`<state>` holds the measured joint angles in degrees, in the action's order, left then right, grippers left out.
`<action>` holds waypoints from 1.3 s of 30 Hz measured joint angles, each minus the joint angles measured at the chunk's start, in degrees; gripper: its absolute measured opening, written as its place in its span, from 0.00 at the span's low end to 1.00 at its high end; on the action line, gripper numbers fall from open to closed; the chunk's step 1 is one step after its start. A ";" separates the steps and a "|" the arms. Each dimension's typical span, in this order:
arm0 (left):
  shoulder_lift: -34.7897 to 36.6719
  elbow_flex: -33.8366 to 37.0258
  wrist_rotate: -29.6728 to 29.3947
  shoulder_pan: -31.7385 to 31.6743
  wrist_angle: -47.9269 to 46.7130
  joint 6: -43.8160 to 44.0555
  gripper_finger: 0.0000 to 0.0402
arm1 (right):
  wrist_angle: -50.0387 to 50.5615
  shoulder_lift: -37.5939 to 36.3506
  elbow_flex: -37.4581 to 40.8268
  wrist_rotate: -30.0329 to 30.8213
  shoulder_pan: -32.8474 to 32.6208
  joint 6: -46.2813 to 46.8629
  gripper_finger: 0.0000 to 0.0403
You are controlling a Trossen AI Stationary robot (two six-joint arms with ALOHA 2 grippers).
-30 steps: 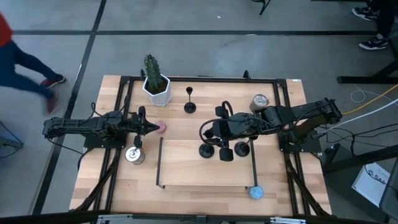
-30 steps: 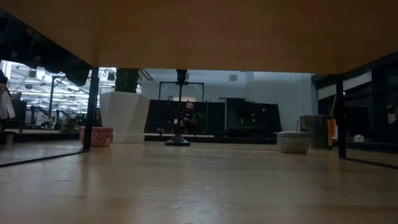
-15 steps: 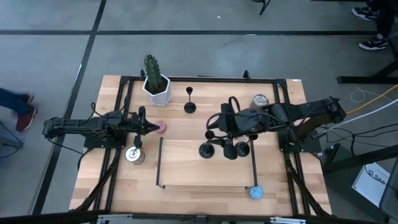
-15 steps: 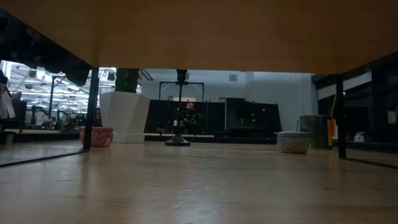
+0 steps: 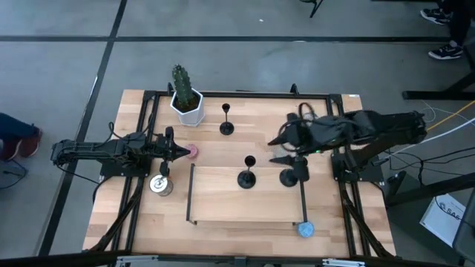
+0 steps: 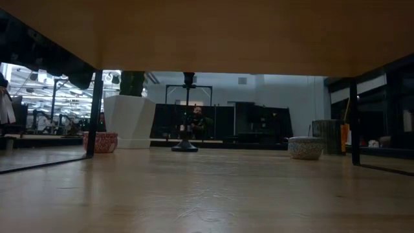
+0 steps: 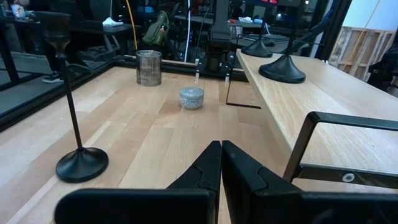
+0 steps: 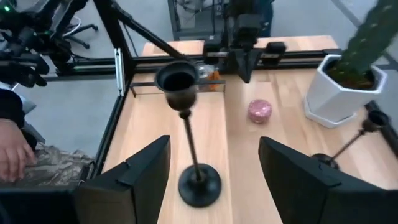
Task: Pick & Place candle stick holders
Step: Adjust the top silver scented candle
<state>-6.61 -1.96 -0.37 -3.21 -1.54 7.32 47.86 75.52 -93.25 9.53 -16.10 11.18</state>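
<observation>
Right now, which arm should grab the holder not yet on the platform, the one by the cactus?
Right, probably. The right claw is open and hangs not far from the loose candle stick holder, which also shows in its wrist view. The left claw is shut beside the pink tin.

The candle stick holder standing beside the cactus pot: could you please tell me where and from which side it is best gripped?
That candle stick holder stands upright on a flat round base with a small cup on top, so the thin stem is probably the part to take, about halfway up, jaws level. Come from the side away from the cactus pot, where nothing stands close.
</observation>
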 joint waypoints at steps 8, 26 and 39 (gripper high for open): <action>-0.02 0.00 -0.01 0.01 0.00 0.01 0.02 | 11.83 -9.89 0.00 4.42 0.00 0.42 0.61; -0.02 0.00 0.01 -0.01 0.00 0.01 0.02 | 42.20 -19.69 0.19 13.47 0.00 17.39 0.61; -0.02 -0.01 0.00 0.00 0.00 0.01 0.02 | 42.16 -25.80 12.67 32.60 0.00 32.55 0.61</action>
<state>-6.63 -1.97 -0.37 -3.21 -1.54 7.33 90.02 49.72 -80.59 42.12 -16.10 43.73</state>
